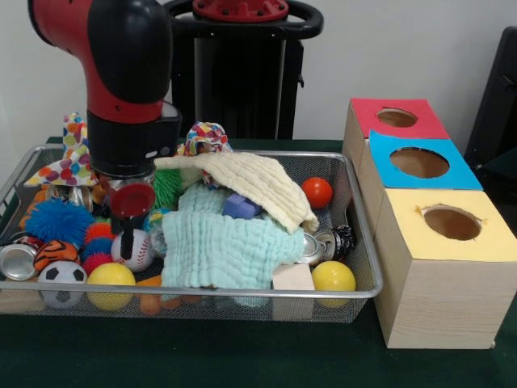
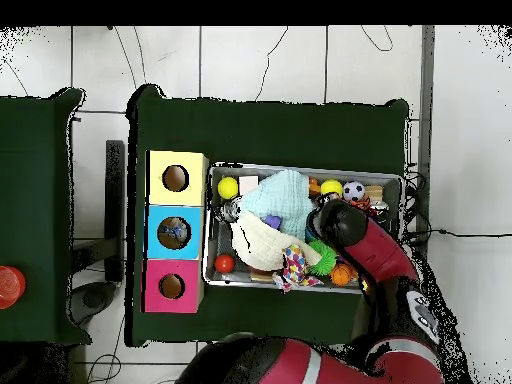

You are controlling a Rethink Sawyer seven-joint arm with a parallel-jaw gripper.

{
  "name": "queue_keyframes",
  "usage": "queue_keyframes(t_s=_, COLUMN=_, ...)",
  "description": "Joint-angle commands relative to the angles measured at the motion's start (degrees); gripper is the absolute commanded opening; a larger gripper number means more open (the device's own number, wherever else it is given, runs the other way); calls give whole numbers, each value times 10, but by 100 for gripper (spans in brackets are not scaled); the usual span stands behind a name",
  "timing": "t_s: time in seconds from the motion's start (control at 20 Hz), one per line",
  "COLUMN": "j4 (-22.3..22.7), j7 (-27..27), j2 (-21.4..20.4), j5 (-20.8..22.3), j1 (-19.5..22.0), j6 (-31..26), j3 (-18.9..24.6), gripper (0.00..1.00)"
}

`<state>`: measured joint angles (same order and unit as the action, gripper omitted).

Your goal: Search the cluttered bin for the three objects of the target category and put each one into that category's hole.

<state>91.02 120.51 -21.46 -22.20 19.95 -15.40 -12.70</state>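
My arm (image 1: 125,89) hangs over the bin (image 1: 367,283) beside a baseball (image 1: 133,249); jaws' state: cannot tell.

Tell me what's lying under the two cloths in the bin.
Poking from under the mint cloth and cream cloth: a blue block and two cans. Anything deeper is covered.
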Motion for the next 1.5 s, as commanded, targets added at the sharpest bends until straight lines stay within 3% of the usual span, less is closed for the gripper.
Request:
queue_keyframes(t_s=0.05, j4=28, j7=105, j2=23, j5=-51, j1=64, j6=41, j3=163, gripper=100)
queue_keyframes(t_s=0.2, j4=37, j7=89, j2=33, j5=-56, j1=100, j6=31, j3=209, gripper=100)
queue_keyframes(t_s=0.4, j4=53, j7=90, j2=20, j5=-68, j1=112, j6=-20, j3=221, gripper=100)
queue_keyframes(t_s=0.95, j4=105, j7=90, j2=-22, j5=-74, j1=122, j6=-112, j3=220, gripper=100)
queue_keyframes(t_s=1.15, j4=127, j7=107, j2=-49, j5=-79, j1=115, j6=-177, j3=202, gripper=100)
queue_keyframes(t_s=1.5, j4=144, j7=83, j2=-45, j5=-68, j1=122, j6=-161, j3=198, gripper=100)
